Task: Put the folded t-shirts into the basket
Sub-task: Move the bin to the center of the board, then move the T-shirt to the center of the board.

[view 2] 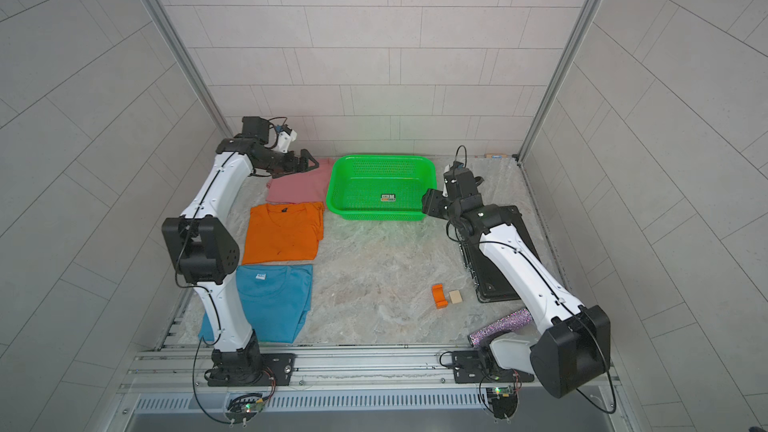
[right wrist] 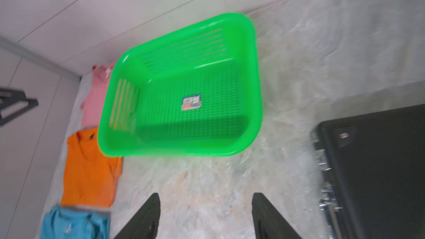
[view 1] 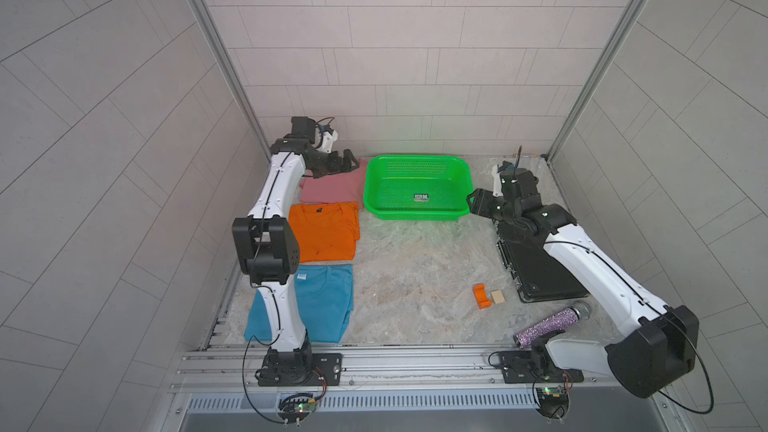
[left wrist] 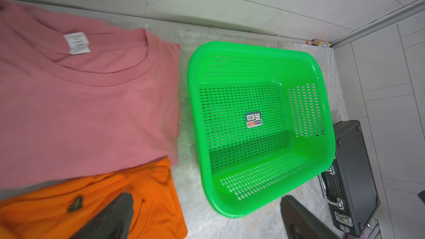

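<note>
Progress: we found none of the three tees in the basket (view 1: 417, 214); it held only its sticker (view 1: 421, 197). All three placements were left to do.
Basket position: centre of a top view, slightly above the middle, flat on the table, opening upward.
Basket axis: the long axis ran left to right across the frame; the short axis ran toward the back wall.
Tee positions: one column left of centre in both top views. The pink tee (view 1: 332, 189) lay uppermost, just beside the basket's left rim; the orange tee (view 1: 323, 236) lay below it; the blue tee (view 1: 324, 305) lay lowest, partly behind the left arm.
Tee heading: the orange and blue collars pointed toward the upper edge of the frame. The left wrist view showed the pink collar toward the back wall as well. Each fold was roughly square, so we read no clear long axis.
Left gripper (view 1: 353, 163): spread wide and empty, over the pink tee's upper right corner; we could not tell whether it touched the cloth.
Right gripper (view 1: 471, 203): fingers apart, nothing between them, just beside the basket's right rim.
Step in hand: we judged the pink tee to be the first pick.
</note>
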`<move>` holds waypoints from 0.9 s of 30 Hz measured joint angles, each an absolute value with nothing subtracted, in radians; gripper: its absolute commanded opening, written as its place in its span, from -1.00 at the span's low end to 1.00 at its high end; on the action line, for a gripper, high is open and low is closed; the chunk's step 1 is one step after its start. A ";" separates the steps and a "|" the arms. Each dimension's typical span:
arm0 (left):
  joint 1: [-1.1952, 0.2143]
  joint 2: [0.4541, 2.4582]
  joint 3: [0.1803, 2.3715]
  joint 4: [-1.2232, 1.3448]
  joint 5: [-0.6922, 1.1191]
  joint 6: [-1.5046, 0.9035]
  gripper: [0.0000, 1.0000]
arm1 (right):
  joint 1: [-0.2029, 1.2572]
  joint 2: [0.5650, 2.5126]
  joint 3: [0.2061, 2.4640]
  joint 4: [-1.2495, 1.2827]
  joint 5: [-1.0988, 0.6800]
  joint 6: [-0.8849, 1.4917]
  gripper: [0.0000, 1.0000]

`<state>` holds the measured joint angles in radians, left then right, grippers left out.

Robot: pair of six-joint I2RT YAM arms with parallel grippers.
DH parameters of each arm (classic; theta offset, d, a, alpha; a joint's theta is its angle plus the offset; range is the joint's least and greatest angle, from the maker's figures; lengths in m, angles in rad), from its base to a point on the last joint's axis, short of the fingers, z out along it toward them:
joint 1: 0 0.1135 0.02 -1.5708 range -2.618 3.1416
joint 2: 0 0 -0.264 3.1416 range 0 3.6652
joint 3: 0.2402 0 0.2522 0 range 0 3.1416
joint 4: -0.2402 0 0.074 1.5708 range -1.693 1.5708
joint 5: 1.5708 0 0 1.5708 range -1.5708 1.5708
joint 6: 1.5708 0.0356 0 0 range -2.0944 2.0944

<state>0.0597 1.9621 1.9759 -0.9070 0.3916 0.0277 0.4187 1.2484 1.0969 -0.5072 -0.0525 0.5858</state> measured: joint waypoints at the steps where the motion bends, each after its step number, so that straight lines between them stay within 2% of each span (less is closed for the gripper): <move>1: 0.088 1.930 1.956 -0.928 0.393 0.046 1.00 | 0.467 1.240 1.060 -0.474 -0.076 0.585 0.35; 5: 0.238 1.804 1.822 -1.013 0.395 0.123 1.00 | 0.704 1.303 0.973 -0.345 -0.167 0.547 0.35; 9: 0.422 1.706 1.641 -1.086 0.393 0.200 1.00 | 0.911 1.494 1.024 -0.272 -0.251 0.441 0.29; 13: 0.549 1.619 1.480 -1.120 0.384 0.256 1.00 | 1.033 1.709 1.206 -0.303 -0.271 0.319 0.23; 19: 0.668 1.510 1.332 -1.108 0.384 0.300 1.00 | 1.139 1.945 1.474 -0.340 -0.367 0.133 0.30; 20: 0.670 1.509 1.333 -1.105 0.387 0.305 1.00 | 1.148 1.992 1.530 -0.353 -0.393 0.105 0.47; 21: 0.670 1.510 1.335 -1.102 0.396 0.307 1.00 | 1.153 2.035 1.582 -0.365 -0.417 0.079 0.81; 22: 0.670 1.512 1.336 -1.100 0.403 0.307 1.00 | 1.156 2.082 1.638 -0.379 -0.436 0.043 0.92; 24: 0.669 1.518 1.338 -1.097 0.419 0.303 1.00 | 1.159 2.145 1.698 -0.387 -0.448 -0.039 1.00; 27: 0.668 1.530 1.343 -1.094 0.438 0.295 1.00 | 1.164 2.164 1.661 -0.351 -0.448 -0.174 1.00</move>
<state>0.6682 1.5295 1.3426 -1.0943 0.4381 0.2947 1.1641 2.1635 1.6608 -0.3511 -0.4480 -0.1738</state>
